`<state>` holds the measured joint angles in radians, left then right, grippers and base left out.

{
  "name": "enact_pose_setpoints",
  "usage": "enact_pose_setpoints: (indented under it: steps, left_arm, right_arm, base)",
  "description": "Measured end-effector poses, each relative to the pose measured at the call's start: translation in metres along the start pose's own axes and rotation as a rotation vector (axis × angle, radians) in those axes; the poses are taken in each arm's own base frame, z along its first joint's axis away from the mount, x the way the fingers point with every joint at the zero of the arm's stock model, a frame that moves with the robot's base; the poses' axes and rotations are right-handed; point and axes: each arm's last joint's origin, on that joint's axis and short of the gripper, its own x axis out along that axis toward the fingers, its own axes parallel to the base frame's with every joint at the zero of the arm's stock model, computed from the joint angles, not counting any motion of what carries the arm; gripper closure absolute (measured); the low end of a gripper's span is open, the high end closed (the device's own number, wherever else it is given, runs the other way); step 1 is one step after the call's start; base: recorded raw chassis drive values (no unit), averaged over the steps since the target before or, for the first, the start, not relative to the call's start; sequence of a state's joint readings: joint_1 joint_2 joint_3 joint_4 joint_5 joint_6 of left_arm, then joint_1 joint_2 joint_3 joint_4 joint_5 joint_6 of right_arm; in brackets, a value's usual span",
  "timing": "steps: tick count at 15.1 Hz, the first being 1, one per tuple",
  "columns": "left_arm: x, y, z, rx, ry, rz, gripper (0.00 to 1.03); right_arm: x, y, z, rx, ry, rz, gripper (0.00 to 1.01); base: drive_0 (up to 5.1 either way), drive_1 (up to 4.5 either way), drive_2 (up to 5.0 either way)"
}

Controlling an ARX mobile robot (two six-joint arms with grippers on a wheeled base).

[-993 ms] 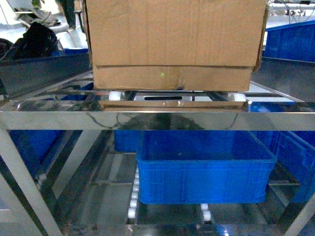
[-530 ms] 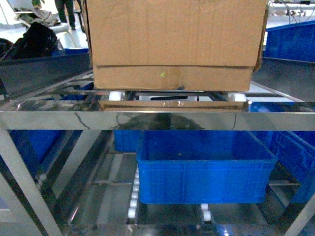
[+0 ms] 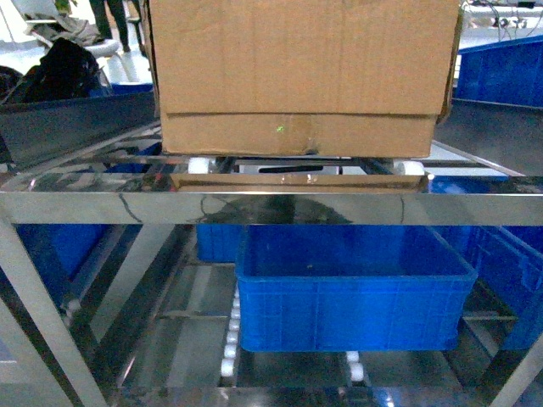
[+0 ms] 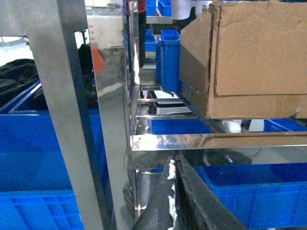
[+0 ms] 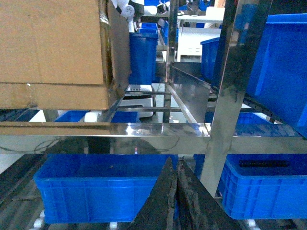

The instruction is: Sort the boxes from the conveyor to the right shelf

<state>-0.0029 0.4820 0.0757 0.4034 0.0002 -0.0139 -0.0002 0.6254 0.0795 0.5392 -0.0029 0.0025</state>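
A large brown cardboard box [image 3: 301, 76] rests on the top roller tier of the stainless-steel right shelf [image 3: 271, 208]. It also shows in the left wrist view as the box [image 4: 249, 62] and in the right wrist view as the box [image 5: 57, 52]. My left gripper [image 4: 174, 165] hangs below and left of the box, shut with nothing in it. My right gripper [image 5: 176, 165] sits below and right of the box, shut and empty too. Neither touches the box. The head view shows no gripper. The conveyor is out of view.
A blue plastic crate [image 3: 352, 288] sits on the lower tier under the box. More blue crates [image 5: 264, 182] stand to the right and others [image 4: 43, 153] to the left. A steel upright [image 4: 72, 115] stands close on the left, another upright [image 5: 230, 86] on the right.
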Motion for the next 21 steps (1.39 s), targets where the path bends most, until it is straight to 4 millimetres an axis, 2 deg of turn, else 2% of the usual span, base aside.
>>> enact_pose_setpoints:
  steps: [7,14,15,16,18,19,21]
  left_arm:
    - [-0.013,0.0,-0.013,0.0,-0.011,0.0,1.01]
    - [-0.024,0.0,-0.013,0.0,-0.016,0.0,1.01]
    - [-0.032,0.0,-0.019,0.0,0.035,0.0,1.01]
    - [-0.034,0.0,-0.013,0.0,-0.028,-0.001,1.01]
    - [-0.034,0.0,-0.016,0.0,-0.01,0.001,1.01]
    - [-0.034,0.0,-0.016,0.0,-0.003,0.001,1.01]
    - [-0.034,0.0,-0.016,0.0,-0.005,0.002,1.01]
  right_arm:
    - [-0.017,0.0,-0.012,0.0,-0.008,-0.001,0.99]
    - [-0.032,0.0,-0.01,0.0,-0.024,-0.001,0.99]
    - [-0.033,0.0,-0.01,0.0,-0.022,-0.001,0.99]
    - [-0.034,0.0,-0.011,0.0,-0.021,-0.001,0.99]
    - [-0.043,0.0,-0.017,-0.001,0.031,-0.003,0.99]
    - [-0.046,0.0,-0.012,-0.001,-0.033,-0.001,0.99]
    - [-0.046,0.0,-0.014,-0.001,-0.006,-0.002,0.99]
  base:
    - [0.0,0.0,0.0]
    - [0.0,0.0,0.0]
    - [0.0,0.0,0.0]
    - [0.0,0.0,0.0]
    - [0.0,0.0,0.0]
    - [0.0,0.0,0.0]
    - [0.0,0.0,0.0]
